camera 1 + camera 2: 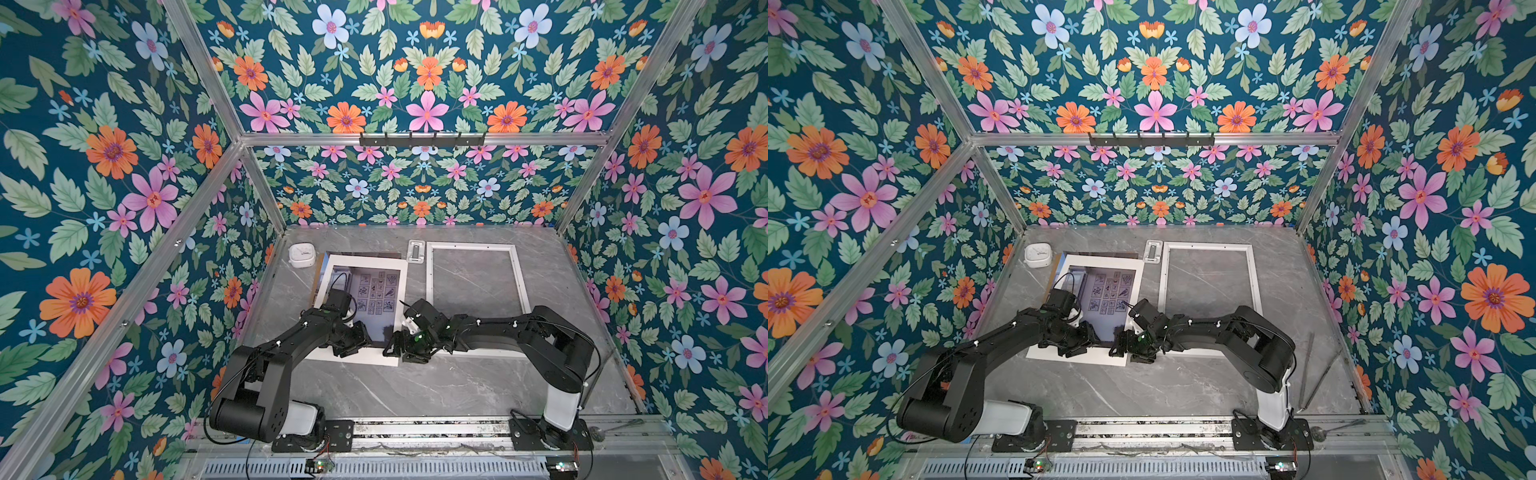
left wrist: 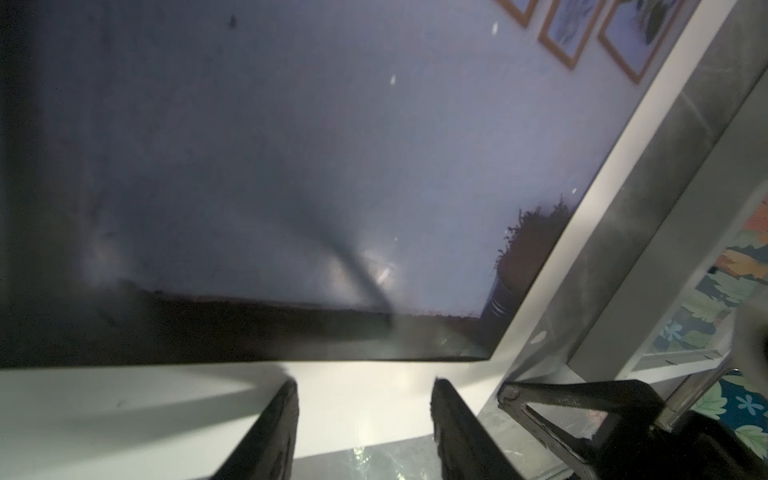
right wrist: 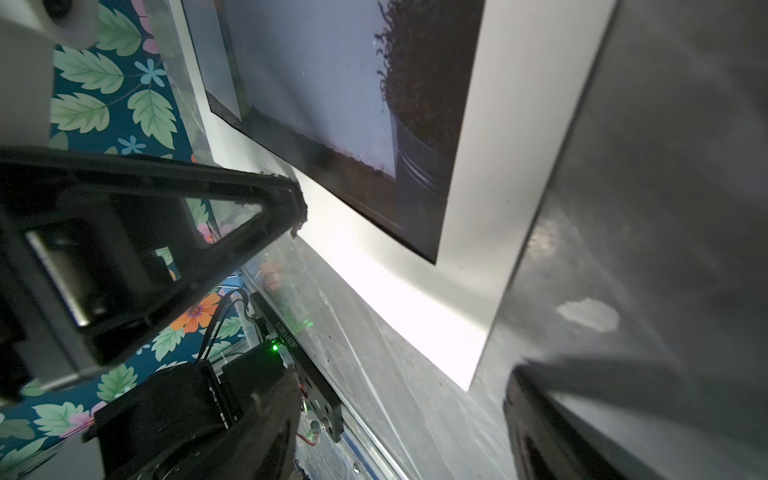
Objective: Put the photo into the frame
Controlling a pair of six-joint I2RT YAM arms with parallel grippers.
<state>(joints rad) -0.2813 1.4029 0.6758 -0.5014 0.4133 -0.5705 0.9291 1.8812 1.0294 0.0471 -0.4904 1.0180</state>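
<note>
The photo [image 1: 376, 322] lies under a white mat [image 1: 365, 263] on the surface [image 1: 415, 390], left of the frame [image 1: 471, 246]; left jaws spread over the mat's edge, right jaws spread beside its corner (printed code on a bar [image 3: 316, 386] is unreadable).

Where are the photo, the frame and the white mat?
the photo [image 1: 376, 291], in a top view: its grid of small pictures
the frame [image 1: 471, 246], in a top view: far rim
the white mat [image 1: 365, 262], in a top view: far strip
</note>
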